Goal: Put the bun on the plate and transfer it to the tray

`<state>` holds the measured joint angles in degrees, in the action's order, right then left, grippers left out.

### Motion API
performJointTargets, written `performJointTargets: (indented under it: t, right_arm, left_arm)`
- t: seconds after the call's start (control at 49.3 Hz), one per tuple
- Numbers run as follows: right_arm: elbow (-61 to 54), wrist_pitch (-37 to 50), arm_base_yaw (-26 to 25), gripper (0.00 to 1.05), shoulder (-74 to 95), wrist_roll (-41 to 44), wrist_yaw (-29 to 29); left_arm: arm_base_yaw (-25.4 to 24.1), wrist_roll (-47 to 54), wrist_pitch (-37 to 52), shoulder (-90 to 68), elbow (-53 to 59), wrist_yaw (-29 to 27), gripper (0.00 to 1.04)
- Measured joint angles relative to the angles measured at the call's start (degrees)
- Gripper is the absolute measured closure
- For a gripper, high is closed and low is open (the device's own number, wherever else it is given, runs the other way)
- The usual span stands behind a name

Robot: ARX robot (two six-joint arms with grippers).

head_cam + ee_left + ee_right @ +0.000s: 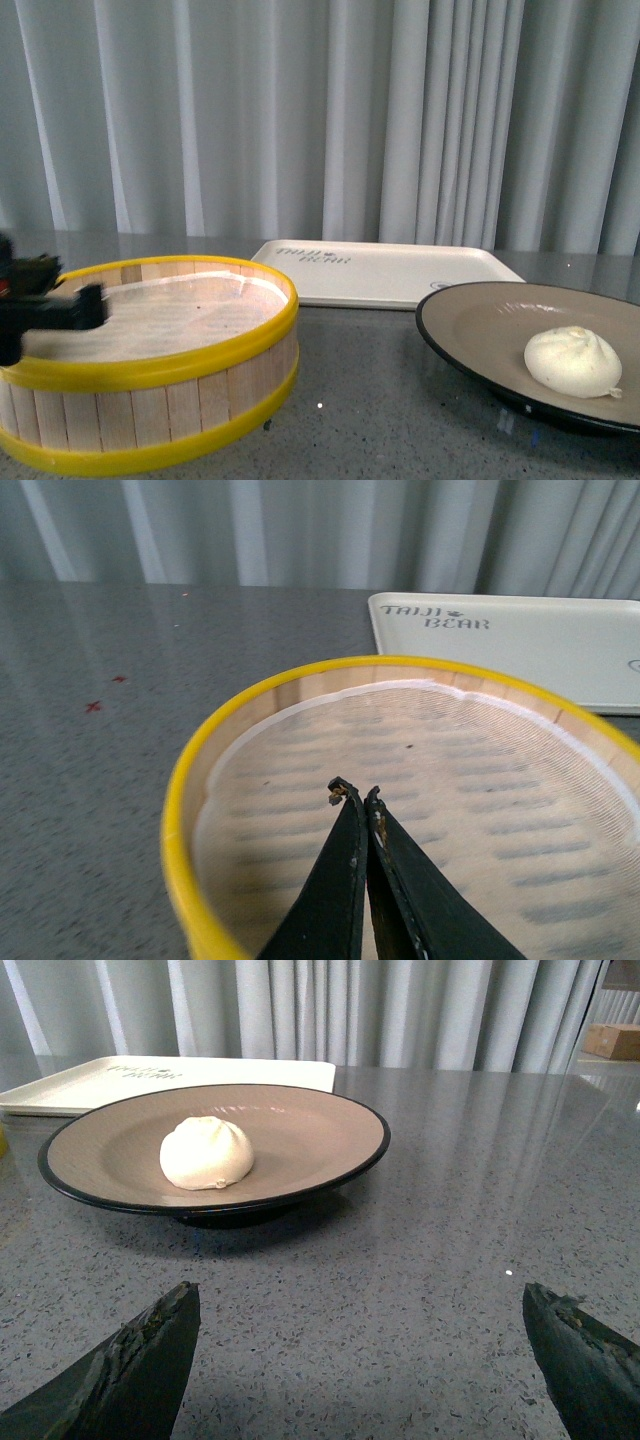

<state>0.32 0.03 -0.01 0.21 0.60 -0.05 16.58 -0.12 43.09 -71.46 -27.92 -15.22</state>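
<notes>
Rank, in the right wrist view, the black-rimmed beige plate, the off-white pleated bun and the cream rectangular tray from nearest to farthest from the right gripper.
1. Black-rimmed beige plate: near rim faces the right gripper.
2. Off-white pleated bun: resting inside the plate.
3. Cream rectangular tray: behind the plate.

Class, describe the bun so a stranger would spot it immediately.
On the grey table, right of the yellow-rimmed steamer basket and nearer than the cream tray, sits a black-rimmed plate. The bun lies on it: the only small, off-white, pleated dome in sight.
</notes>
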Motion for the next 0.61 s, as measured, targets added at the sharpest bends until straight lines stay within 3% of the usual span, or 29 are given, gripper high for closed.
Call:
performJointTargets:
  t: [0.122, 0.609]
  right_arm:
    - [0.00, 0.00, 0.00, 0.08, 0.00, 0.00, -0.04]
    - [0.00, 0.00, 0.00, 0.08, 0.00, 0.00, 0.00]
  left_arm:
    - [-3.65, -0.02, 1.27, 5.33, 6.47, 2.10, 1.01]
    - [-10.36, -0.02, -1.18, 21.16, 19.93, 9.35, 1.01]
